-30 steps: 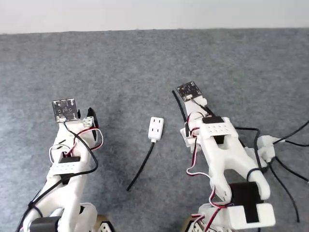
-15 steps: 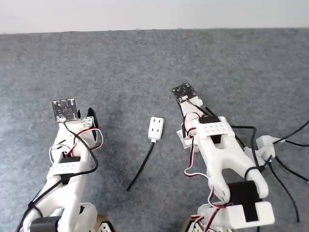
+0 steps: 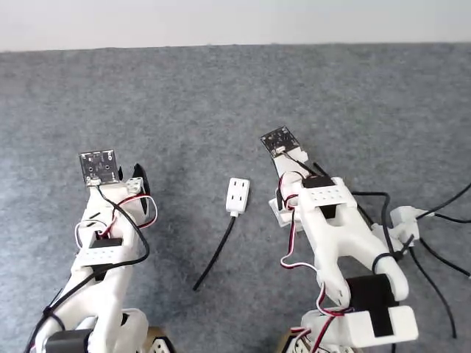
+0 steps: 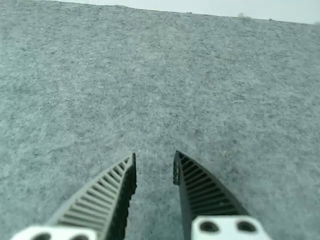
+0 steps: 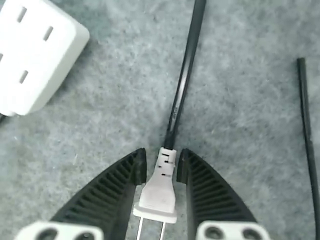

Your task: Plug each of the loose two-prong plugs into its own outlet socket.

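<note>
A white two-prong plug (image 5: 159, 185) on a black cord (image 5: 184, 75) sits between the fingers of my right gripper (image 5: 161, 152), which is still part open around it, prongs pointing back toward the wrist. The white outlet strip (image 5: 31, 52) lies on the grey carpet just ahead and to one side of it. In the high view the outlet strip (image 3: 237, 195) lies between the two arms, just left of the right arm (image 3: 327, 213). My left gripper (image 4: 155, 159) hangs over bare carpet, slightly open with nothing between its fingers.
The strip's black cable (image 3: 217, 250) trails toward the near edge. A white adapter (image 3: 405, 220) with several black cords lies at the right edge. A second black cord (image 5: 307, 140) runs beside the plug. Bare grey carpet stretches to the far wall.
The right arm has swung a little to the left, toward the outlet strip, with its gripper part open around the plug. The left arm has not moved.
</note>
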Controlling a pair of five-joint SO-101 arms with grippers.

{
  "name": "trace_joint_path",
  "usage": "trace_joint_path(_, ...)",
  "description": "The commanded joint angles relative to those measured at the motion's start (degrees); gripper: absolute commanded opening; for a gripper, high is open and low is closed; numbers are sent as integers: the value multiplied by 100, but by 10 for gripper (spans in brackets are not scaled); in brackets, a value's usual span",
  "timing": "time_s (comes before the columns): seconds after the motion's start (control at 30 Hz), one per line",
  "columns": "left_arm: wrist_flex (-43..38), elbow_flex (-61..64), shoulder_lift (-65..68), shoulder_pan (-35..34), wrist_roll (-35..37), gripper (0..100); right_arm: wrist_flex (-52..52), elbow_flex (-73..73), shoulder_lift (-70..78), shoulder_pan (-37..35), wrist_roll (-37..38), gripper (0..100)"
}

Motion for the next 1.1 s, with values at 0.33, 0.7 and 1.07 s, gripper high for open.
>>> trace_joint_path(0.33, 18, -207, -141, 0, 44, 115, 796, -1204, 743, 40, 35, 115)
trace_joint_path(0.7, 18, -207, -141, 0, 44, 115, 831, -1407, 875, 13, 62, 115)
trace_joint_path(1.07, 18, -207, -141, 0, 44, 115, 910, -1600, 1086, 13, 62, 112)
